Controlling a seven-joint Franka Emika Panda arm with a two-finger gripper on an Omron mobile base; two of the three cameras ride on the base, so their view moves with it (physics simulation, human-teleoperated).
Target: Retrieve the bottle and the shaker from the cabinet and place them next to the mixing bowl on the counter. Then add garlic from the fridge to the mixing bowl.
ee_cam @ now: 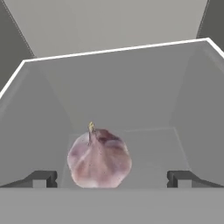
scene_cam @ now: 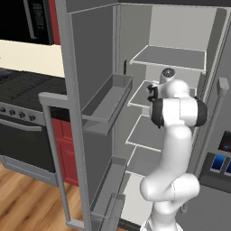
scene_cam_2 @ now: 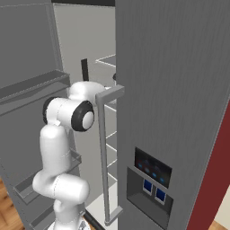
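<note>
Garlic: one pink-white bulb, stem tip up, sitting on a grey fridge shelf towards the front; in the hand view it lies left of centre between the fingertips.
Left fingertip: well clear of the bulb, no contact.
Gripper: jaws spread wide, holding nothing; bulb lies ahead of the tips, not yet between them.
Right fingertip: farther from the bulb than the left one.
Arm: reaches into the open fridge, past the door bin.
Risk, off-centre: closing from here likely brings the left finger on first and shoves the bulb sideways.
Risk, round shape: a shallow pinch may squeeze it out towards the back wall.
Risk, shelves: tight space; wrist could strike a shelf edge.
</note>
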